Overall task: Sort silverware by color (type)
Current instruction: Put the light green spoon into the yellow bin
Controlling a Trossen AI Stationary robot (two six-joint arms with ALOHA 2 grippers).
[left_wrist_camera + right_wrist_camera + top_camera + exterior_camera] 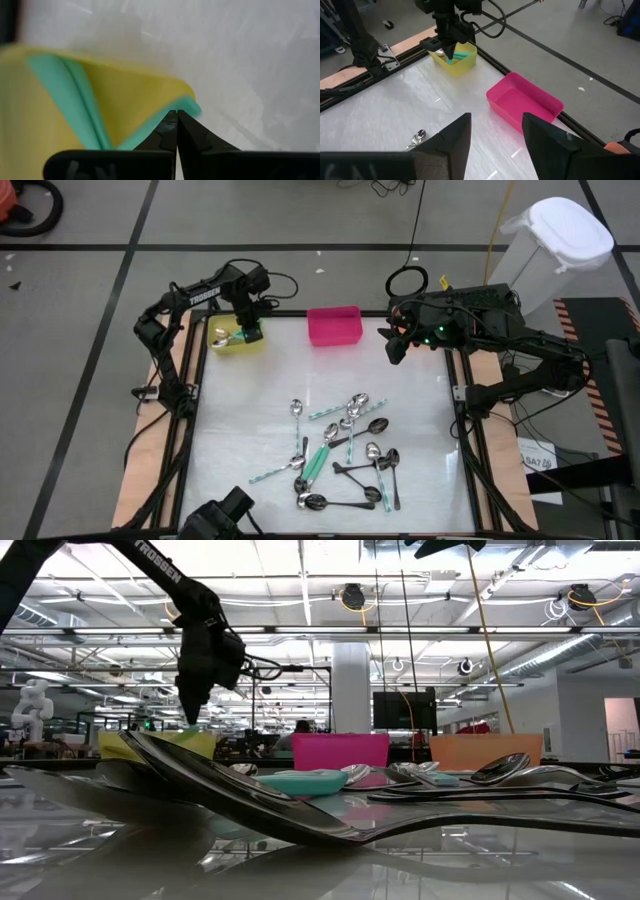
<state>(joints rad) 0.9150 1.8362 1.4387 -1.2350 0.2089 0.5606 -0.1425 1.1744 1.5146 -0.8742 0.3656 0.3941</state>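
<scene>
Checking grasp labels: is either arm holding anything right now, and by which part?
Left gripper, over the yellow bin, is shut on the tip of a teal spoon handle. Right gripper, at the table's far right corner, is open and empty.

Bright ceiling lights [300,632] glare off the glossy surface [250,410] — near spoons [250,795] blur, and the yellow bin [125,95] smears softly.

Dark jointed arms — black cables trailing (white "TROSSEN" lettering on one).
</scene>
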